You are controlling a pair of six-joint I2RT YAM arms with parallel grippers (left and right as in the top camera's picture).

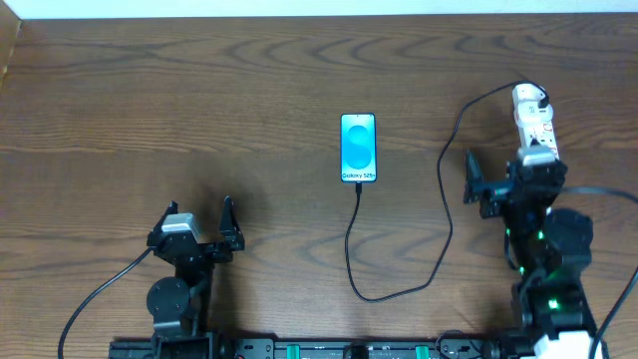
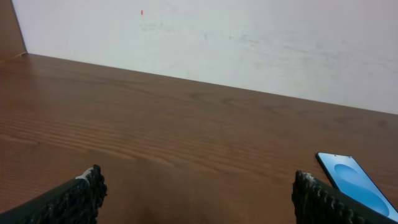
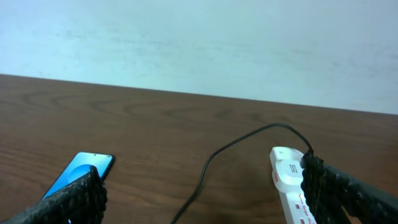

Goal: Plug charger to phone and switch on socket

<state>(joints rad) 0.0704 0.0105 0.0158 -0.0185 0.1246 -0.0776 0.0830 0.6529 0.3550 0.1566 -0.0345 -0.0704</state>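
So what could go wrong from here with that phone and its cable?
Two things, I would guess. The black cable loops loosely and arcs close past the open right gripper, so a finger might snag it and drag the phone. The white power strip seems only to lie on the table, so a push on its switch could slide it rather than click it.

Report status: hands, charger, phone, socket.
Both open: left hand empty, right hand by narrow white power strip. Plug: thin black charger cable meets bottom edge of slim blue-screened phone. Switch state unreadable. No obstruction seen.
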